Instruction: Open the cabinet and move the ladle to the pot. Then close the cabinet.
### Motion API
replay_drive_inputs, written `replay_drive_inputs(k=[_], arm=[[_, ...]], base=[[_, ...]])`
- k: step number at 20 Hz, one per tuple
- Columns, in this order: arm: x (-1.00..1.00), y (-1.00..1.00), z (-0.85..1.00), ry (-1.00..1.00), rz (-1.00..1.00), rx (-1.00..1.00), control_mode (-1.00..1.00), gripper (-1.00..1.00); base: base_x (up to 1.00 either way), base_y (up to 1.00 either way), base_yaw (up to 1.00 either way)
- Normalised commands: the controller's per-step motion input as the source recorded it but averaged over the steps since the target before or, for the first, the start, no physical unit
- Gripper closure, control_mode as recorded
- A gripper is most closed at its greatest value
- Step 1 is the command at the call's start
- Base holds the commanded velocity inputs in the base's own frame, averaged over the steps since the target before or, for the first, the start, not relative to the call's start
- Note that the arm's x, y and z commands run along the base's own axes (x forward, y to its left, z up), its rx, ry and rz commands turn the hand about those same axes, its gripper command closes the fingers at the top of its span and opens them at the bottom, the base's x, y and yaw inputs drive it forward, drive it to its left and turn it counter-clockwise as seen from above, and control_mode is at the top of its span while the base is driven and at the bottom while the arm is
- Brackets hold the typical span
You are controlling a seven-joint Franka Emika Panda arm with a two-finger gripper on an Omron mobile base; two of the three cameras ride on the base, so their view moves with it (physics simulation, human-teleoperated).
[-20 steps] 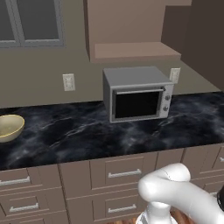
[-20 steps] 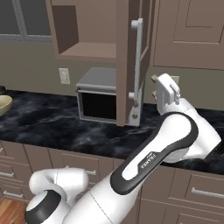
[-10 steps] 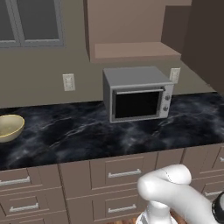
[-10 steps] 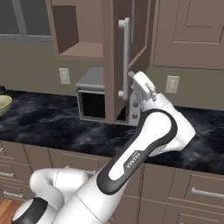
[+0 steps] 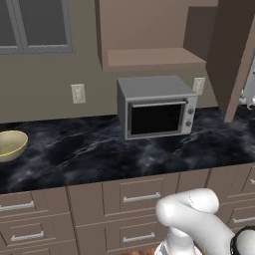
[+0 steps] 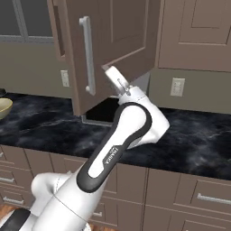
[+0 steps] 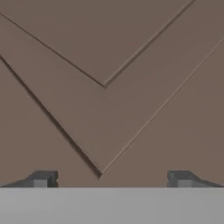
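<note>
Cabinet (image 6: 108,49): the brown wooden wall unit is seen with its recessed-panel door swung partly out over the counter; in the left base view its open interior (image 5: 149,30) is exposed, with a bare shelf board at the bottom, and the edge of the door is seen at the right edge of that view.
Door handle (image 6: 88,56): one long vertical silver bar is mounted near the left edge of the door face, as seen in the right base view.
Gripper (image 7: 112,179): the two dark tips are spread wide apart with nothing between them; they are pointed at the brown panel of the door, whose recessed corner lines are seen just in front of them. Whether the door is touched cannot be told.
Arm (image 6: 122,135): it is raised from the lower left of the right base view, bent at the elbow, with the wrist set at the lower right part of the door, in front of its outer face.
Ladle: it cannot be made out on the shelf, on the counter or in the gripper.
Microwave (image 5: 155,106): a grey unit is stood at the back of the counter, below the open cabinet.
Counter (image 5: 89,149): a dark marbled top is carried over brown drawers with short horizontal handles.
Bowl (image 5: 11,145): a yellowish bowl is placed near the left end of the counter, well apart from the microwave.
Wall: one outlet (image 5: 77,93) is set left of the microwave and another (image 5: 199,85) right of it.
</note>
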Motion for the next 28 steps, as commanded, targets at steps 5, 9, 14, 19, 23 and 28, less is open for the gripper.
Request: replay_drive_inputs(k=[5, 9, 14, 19, 23, 28], arm=[[0.22, 0.74, 0.22, -0.11, 0.00, 0.00, -1.00, -1.00], [0.16, 0.59, 0.18, -0.12, 0.00, -0.05, -1.00, -1.00], [0.17, 0.41, 0.07, -0.09, -0.04, -0.13, -1.00, -1.00], [0.30, 0.37, 0.00, -0.05, -0.10, -0.17, -1.00, -1.00], [0.41, 0.45, 0.00, -0.04, -0.15, -0.15, -1.00, -1.00], [0.44, 0.46, 0.00, -0.04, -0.22, -0.09, -1.00, -1.00]], base=[[0.00, 0.00, 0.00], [0.00, 0.00, 0.00], [0.00, 0.00, 0.00], [0.00, 0.00, 0.00], [0.00, 0.00, 0.00], [0.00, 0.00, 0.00]])
